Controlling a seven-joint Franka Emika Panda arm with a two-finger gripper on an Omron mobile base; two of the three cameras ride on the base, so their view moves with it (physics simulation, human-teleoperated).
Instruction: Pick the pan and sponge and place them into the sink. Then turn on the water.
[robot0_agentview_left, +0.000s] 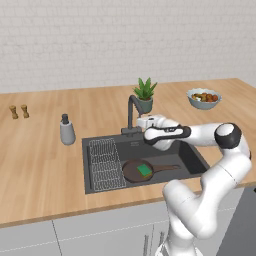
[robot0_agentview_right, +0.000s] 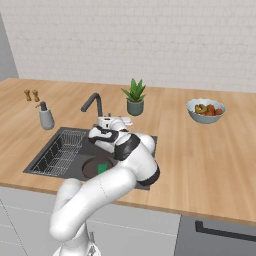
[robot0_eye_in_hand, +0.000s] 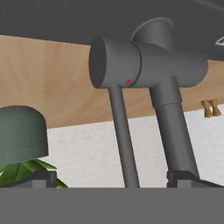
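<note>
Green sponge (robot0_agentview_left: 145, 170) lies in the pan (robot0_agentview_left: 136, 171) inside the sink (robot0_agentview_left: 196, 156), frame centre. Just behind, the hand (robot0_agentview_left: 140, 123) meets the faucet (robot0_agentview_left: 132, 113); its spread I cannot tell. Plant (robot0_agentview_left: 145, 94) stands behind on the table (robot0_agentview_left: 40, 165).

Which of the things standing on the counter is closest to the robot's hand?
The potted plant, just behind the faucet the gripper reaches for. The soap dispenser, fruit bowl and shakers stand farther off.

No readable text, label, brand or number stands on anything here (the faucet (robot0_eye_in_hand: 148, 65) bears a small unlettered red dot).
</note>
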